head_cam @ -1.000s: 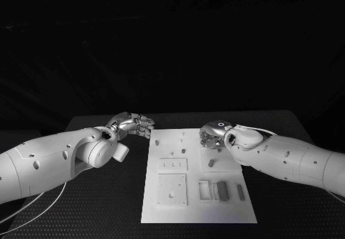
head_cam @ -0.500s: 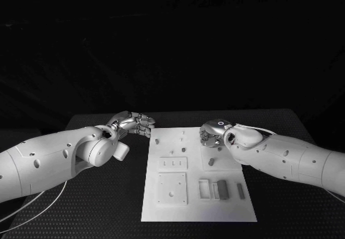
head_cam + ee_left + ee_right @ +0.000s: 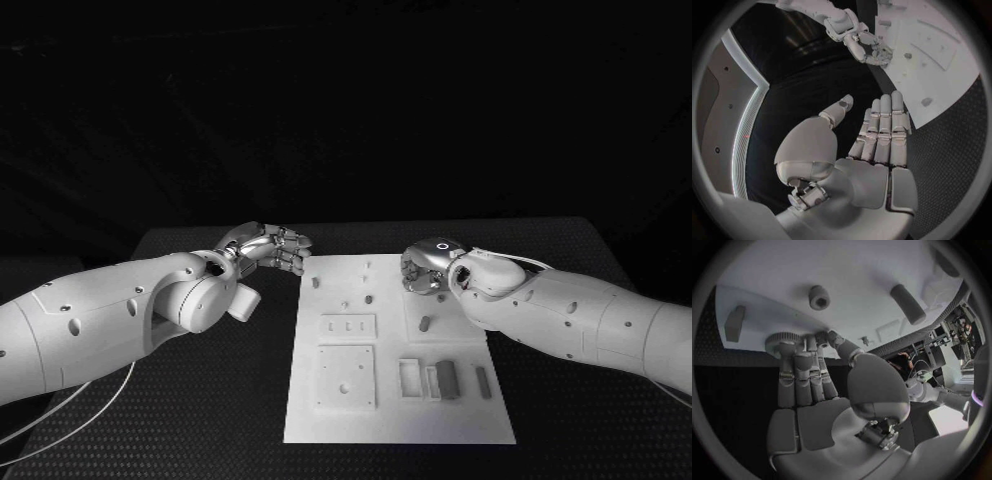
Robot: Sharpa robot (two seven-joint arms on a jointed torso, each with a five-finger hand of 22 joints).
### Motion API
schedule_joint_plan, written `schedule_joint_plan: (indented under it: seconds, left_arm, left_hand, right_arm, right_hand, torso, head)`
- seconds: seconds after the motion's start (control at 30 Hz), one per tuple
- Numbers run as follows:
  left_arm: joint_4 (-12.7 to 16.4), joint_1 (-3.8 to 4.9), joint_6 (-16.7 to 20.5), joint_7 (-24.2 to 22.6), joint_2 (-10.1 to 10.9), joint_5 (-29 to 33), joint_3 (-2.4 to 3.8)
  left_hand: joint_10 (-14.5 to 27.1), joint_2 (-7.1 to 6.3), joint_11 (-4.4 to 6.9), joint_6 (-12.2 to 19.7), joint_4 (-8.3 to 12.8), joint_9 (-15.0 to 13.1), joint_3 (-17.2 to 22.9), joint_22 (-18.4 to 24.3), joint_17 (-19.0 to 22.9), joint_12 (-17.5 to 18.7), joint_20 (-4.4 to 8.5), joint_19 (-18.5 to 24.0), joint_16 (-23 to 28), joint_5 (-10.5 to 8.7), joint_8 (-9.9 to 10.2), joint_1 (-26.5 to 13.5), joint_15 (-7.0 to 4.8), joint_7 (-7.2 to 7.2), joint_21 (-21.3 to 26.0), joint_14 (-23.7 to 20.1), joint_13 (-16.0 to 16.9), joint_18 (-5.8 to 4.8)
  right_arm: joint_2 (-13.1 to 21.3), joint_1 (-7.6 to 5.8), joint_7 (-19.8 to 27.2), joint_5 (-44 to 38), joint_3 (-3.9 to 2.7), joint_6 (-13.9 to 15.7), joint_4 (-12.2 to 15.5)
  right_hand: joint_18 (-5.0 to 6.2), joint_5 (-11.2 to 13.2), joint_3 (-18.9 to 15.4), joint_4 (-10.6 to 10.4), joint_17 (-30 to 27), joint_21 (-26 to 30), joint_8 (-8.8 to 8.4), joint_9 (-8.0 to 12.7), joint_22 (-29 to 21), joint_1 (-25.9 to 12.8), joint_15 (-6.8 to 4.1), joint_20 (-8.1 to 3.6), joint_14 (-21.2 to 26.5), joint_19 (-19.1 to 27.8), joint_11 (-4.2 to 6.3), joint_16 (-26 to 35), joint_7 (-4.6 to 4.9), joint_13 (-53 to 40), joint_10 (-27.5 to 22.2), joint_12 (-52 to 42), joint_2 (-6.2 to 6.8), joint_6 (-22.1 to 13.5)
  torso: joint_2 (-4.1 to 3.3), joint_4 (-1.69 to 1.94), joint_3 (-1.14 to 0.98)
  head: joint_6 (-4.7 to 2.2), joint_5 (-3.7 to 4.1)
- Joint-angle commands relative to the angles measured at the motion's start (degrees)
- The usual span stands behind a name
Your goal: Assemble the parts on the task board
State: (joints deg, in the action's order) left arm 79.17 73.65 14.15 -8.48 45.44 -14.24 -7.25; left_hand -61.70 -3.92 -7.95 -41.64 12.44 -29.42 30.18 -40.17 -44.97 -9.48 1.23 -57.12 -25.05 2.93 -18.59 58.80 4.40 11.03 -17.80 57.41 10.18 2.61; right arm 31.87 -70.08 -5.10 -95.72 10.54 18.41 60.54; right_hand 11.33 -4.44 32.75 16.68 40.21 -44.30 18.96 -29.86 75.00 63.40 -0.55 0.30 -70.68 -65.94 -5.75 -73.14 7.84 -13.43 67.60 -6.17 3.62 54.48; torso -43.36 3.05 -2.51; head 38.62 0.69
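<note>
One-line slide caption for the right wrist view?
Right hand fingertips touch a toothed round part on the task board.

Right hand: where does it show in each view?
Head view: right hand over the task board's far right part.
Left wrist view: right hand beyond the left hand, at the board's edge.
Right wrist view: right hand reaching the board's edge.
Shared landmark: the white task board.

Left robot hand (image 3: 873,135) flat, fingers straight (right robot hand (image 3: 811,365) curled).
</note>
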Motion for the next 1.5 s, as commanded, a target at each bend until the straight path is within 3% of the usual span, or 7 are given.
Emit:
schedule_joint_plan:
  seconds: [0.03,0.4,0.53,0.67,0.83,1.2,1.5]
  left_arm:
    - [0.15,0.09,-0.64,-0.24,-0.06,0.12,0.06]
    - [-0.15,0.09,-0.37,-0.22,-0.11,0.12,0.07]
    - [-0.19,0.1,-0.34,-0.24,-0.1,0.12,0.07]
    - [-0.24,0.1,-0.35,-0.25,-0.1,0.12,0.07]
    - [-0.32,0.1,-0.35,-0.27,-0.14,0.12,0.07]
    - [-0.62,0.12,-0.32,-0.26,-0.51,0.11,0.07]
    - [-0.93,0.12,-0.47,-0.24,-0.91,0.07,0.07]
  left_hand:
    - [0.05,-0.48,-0.45,0.48,-0.25,0.05,-0.02,-0.09,-0.09,0.22,0.0,0.45,0.21,-0.11,0.35,0.03,0.09,1.7,0.39,-0.34,0.05,0.8]
    - [0.09,-0.51,-0.48,0.57,-0.22,0.07,-0.03,-0.14,-0.21,0.33,-0.02,0.47,0.29,-0.11,0.4,0.09,0.09,1.74,0.4,-0.32,0.08,0.8]
    - [0.09,-0.51,-0.49,0.59,-0.22,0.07,-0.04,-0.16,-0.24,0.35,-0.02,0.46,0.31,-0.11,0.41,0.1,0.1,1.75,0.4,-0.32,0.09,0.8]
    - [0.09,-0.51,-0.49,0.6,-0.2,0.07,-0.03,-0.17,-0.28,0.37,-0.02,0.47,0.34,-0.11,0.42,0.13,0.1,1.76,0.4,-0.31,0.1,0.81]
    - [0.09,-0.5,-0.5,0.61,-0.21,0.07,-0.04,-0.19,-0.31,0.4,-0.03,0.47,0.36,-0.11,0.42,0.13,0.1,1.77,0.4,-0.31,0.11,0.81]
    - [0.08,-0.5,-0.5,0.62,-0.22,0.07,-0.06,-0.22,-0.38,0.45,-0.04,0.47,0.42,-0.11,0.43,0.12,0.1,1.78,0.41,-0.29,0.14,0.8]
    - [0.08,-0.49,-0.51,0.64,-0.23,0.07,-0.07,-0.25,-0.44,0.49,-0.04,0.48,0.47,-0.11,0.44,0.13,0.11,1.79,0.42,-0.29,0.16,0.8]
  right_arm:
    - [-0.17,0.63,-1.82,-1.78,0.36,-0.45,0.35]
    - [-0.4,-0.47,-4.95,-4.48,0.3,2.27,1.64]
    - [-0.77,-0.98,-6.53,-5.43,0.29,3.67,1.67]
    - [-1.49,-1.53,-8.29,-7.34,0.28,5.74,1.79]
    - [-2.86,-1.7,-10.68,-9.65,0.28,7.64,1.88]
    - [-7.53,-1.66,-11.58,-12.31,0.35,8.63,-1.52]
    - [-9.58,-1.49,-12.08,-13.19,1.07,9.43,-3.06]
  right_hand:
    - [3.67,-0.12,0.25,0.06,0.55,-0.55,0.2,-0.2,1.23,0.24,-0.54,-0.47,-0.22,-0.03,0.45,-1.02,-0.36,0.1,1.06,-0.37,-1.45,1.05]
    - [3.67,-0.14,0.08,0.14,1.16,-1.31,0.48,-0.55,1.27,1.44,-0.93,-0.77,-0.47,-0.44,0.86,-2.2,-0.81,-0.01,2.17,-0.47,-2.4,2.07]
    - [3.67,-0.13,0.02,0.14,1.33,-1.56,0.61,-0.69,1.26,1.78,-1.07,-0.86,-0.67,-0.64,1.01,-2.55,-0.93,-0.05,2.58,-0.53,-2.65,2.44]
    - [3.67,-0.12,-0.1,0.15,1.42,-1.71,0.65,-0.75,1.25,1.88,-1.15,-0.9,-0.79,-0.78,1.08,-2.72,-0.99,-0.06,2.78,-0.53,-2.47,2.6]
    - [3.67,-0.13,-0.51,0.0,1.52,-1.95,0.57,-0.79,1.18,1.37,-1.21,-0.92,-0.96,-1.09,1.15,-2.88,-1.09,-0.03,3.07,-0.43,-1.3,2.85]
    - [3.67,-0.17,-0.42,0.0,1.58,-2.07,0.55,-0.8,1.16,1.25,-1.29,-0.96,-1.14,-1.32,1.22,-2.99,-1.2,-0.03,3.31,-0.41,-1.1,3.1]
    - [3.67,-0.17,-0.38,0.01,1.61,-2.11,0.5,-0.78,1.14,1.24,-1.31,-0.97,-1.18,-1.38,1.24,-3.01,-1.21,-0.01,3.35,-0.36,-0.97,3.14]
  torso:
    - [0.04,-0.07,0.03]
    - [-0.03,0.0,-0.06]
    - [-0.04,-0.04,0.0]
    - [-0.04,-0.06,-0.01]
    - [-0.07,-0.1,-0.06]
    - [-0.16,0.05,-0.04]
    - [-0.19,0.17,0.0]
  head:
    - [-0.08,0.0]
    - [-0.67,-0.14]
    - [-1.09,-0.23]
    - [-1.55,-0.41]
    - [-2.27,-0.65]
    - [-3.55,-0.81]
    - [-4.1,-0.86]
